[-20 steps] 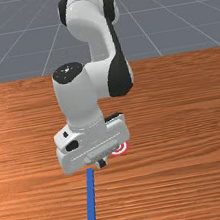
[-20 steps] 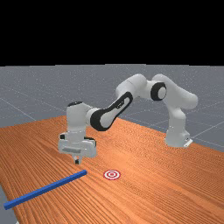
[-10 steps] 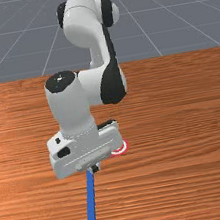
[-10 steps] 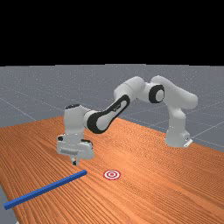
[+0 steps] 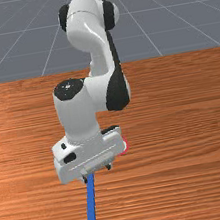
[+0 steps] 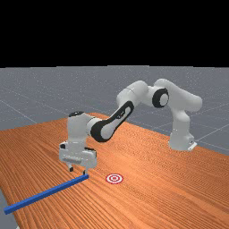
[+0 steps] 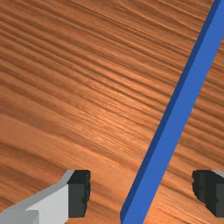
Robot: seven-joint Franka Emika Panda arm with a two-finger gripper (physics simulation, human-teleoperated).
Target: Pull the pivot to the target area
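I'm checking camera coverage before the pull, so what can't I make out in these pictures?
- Front view: most of the red-and-white target, behind the hand housing.
- Front view: the tip of the blue bar behind the housing; its opposite end, cut off by the bottom edge.
- Wrist view: the bar's far end, cut off at the picture's edge.
- Far view: whether the fingers clear the bar or touch it, too small to tell.
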